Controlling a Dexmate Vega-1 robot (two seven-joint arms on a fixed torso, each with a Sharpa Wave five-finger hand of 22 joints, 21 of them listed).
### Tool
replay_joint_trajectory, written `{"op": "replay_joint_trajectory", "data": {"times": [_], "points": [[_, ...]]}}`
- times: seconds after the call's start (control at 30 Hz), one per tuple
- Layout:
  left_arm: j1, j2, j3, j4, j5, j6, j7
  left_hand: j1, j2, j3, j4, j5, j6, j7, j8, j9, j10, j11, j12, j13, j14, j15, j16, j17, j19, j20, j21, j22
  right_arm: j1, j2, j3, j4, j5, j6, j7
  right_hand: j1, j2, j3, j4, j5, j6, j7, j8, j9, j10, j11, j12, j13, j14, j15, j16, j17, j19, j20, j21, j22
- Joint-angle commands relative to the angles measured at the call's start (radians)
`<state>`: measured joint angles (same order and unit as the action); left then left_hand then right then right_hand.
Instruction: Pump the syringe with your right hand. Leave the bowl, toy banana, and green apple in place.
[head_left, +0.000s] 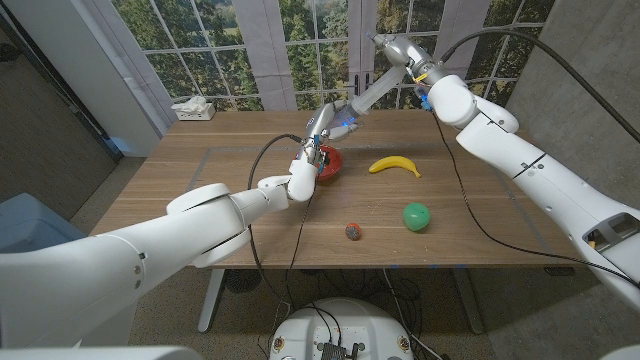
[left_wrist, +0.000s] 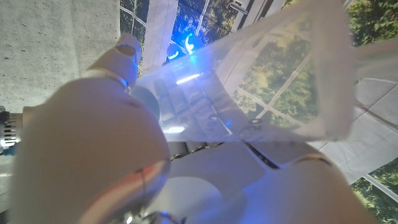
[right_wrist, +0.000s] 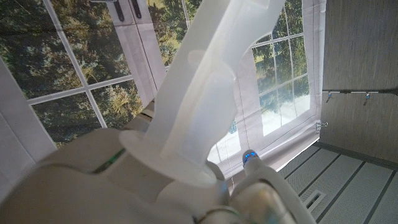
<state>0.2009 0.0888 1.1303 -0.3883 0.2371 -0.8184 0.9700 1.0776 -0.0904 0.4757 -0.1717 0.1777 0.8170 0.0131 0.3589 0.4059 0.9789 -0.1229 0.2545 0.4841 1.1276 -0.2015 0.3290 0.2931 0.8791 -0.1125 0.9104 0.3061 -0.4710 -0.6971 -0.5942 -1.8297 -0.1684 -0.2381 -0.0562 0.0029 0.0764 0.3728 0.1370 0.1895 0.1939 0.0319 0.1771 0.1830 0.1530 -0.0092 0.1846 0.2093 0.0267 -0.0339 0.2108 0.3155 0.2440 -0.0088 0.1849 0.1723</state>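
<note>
The right robot hand (head_left: 335, 122) gripped the translucent syringe (right_wrist: 205, 93) in the air above the red bowl (head_left: 328, 163), beside the left robot hand (head_left: 305, 172), whose grip I could not tell, so pumping seemed underway, with banana (head_left: 394, 165) and apple (head_left: 416, 216) undisturbed on the table (head_left: 200, 190).

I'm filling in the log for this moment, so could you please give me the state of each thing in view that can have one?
syringe: lifted off the table, held by both hands.
right hand: grips the syringe.
left hand: holds the syringe, over the bowl.
bowl: upright on the table.
toy banana: lying on the table, untouched.
green apple: resting on the table, untouched.
</note>
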Motion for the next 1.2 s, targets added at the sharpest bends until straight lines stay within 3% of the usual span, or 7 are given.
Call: {"op": "replay_joint_trajectory", "data": {"times": [0.03, 1.2], "points": [[-0.001, -0.006, 0.003, 0.002, -0.013, 0.009, -0.014, 0.229, 0.233, 0.010, 0.000, 0.005, 0.013, 0.001, 0.002, 0.002, 0.006, -0.004, -0.002, 0.001, 0.010, -0.036, -0.002, 0.001, -0.006, -0.102, 0.012, 0.000, 0.009, 0.003, -0.024, -0.004, -0.030, 0.010, 0.038, -0.001, 0.055, 0.001, 0.008, 0.008, -0.004, 0.001, 0.003, 0.002, 0.001, -0.002, 0.005, -0.001, -0.004, -0.006, -0.001, 0.001, -0.001, -0.005, 0.004, 0.002], [0.010, 0.001, -0.007, -0.013, 0.022, -0.022, 0.028, 0.239, 0.229, 0.012, -0.002, 0.008, 0.029, -0.005, 0.002, 0.000, 0.024, -0.008, -0.008, 0.004, 0.023, -0.036, -0.006, -0.012, 0.005, -0.104, 0.061, -0.019, 0.006, 0.032, -0.039, 0.000, -0.068, 0.071, 0.066, 0.002, 0.054, -0.004, 0.020, 0.014, -0.003, 0.001, 0.010, 0.001, 0.001, -0.001, 0.010, -0.002, 0.002, -0.011, 0.001, -0.006, 0.004, -0.010, 0.008, 0.001]]}}
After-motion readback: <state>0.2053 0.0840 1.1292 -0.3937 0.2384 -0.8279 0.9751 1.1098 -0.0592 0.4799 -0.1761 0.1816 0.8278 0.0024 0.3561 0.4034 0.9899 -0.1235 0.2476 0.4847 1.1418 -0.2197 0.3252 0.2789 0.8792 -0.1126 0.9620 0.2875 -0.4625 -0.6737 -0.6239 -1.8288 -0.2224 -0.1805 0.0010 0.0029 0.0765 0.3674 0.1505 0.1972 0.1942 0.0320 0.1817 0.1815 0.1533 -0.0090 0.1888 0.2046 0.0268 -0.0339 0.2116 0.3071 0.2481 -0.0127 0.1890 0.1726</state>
